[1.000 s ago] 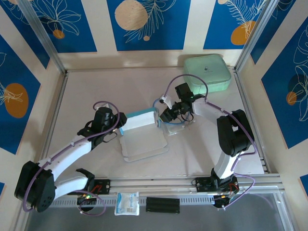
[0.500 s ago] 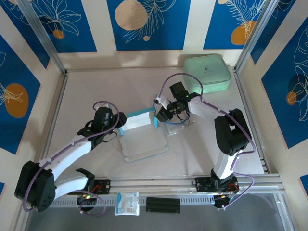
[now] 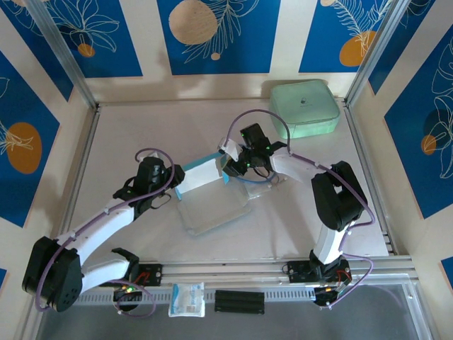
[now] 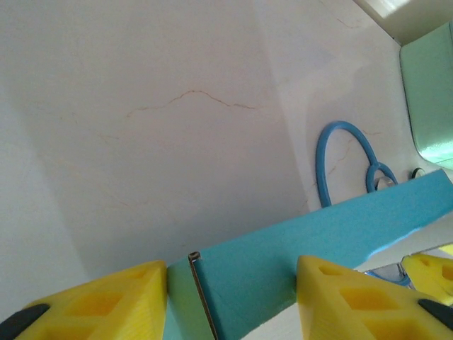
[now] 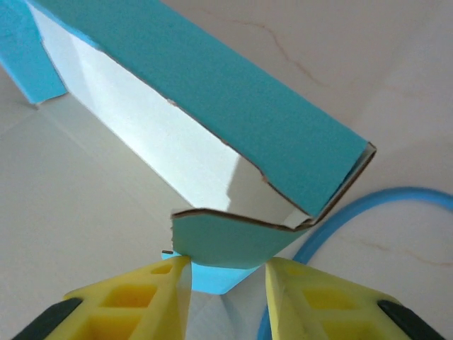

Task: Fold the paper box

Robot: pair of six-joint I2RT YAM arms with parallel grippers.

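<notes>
The half-folded paper box [image 3: 212, 207] of thin light-blue and white card lies mid-tabletop [image 3: 127, 134], between the arms. The left tool [image 4: 230, 297] straddles its upright wall's left end, and I cannot tell whether it is clamped. The right tool [image 5: 228, 287] has its fingers apart, tips at the end flap.

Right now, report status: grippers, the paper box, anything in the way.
Left gripper straddling paper box at one end, grip unclear. Right gripper open at end flap. Box partly folded, one wall up. Blue cable loop beside it.
</notes>
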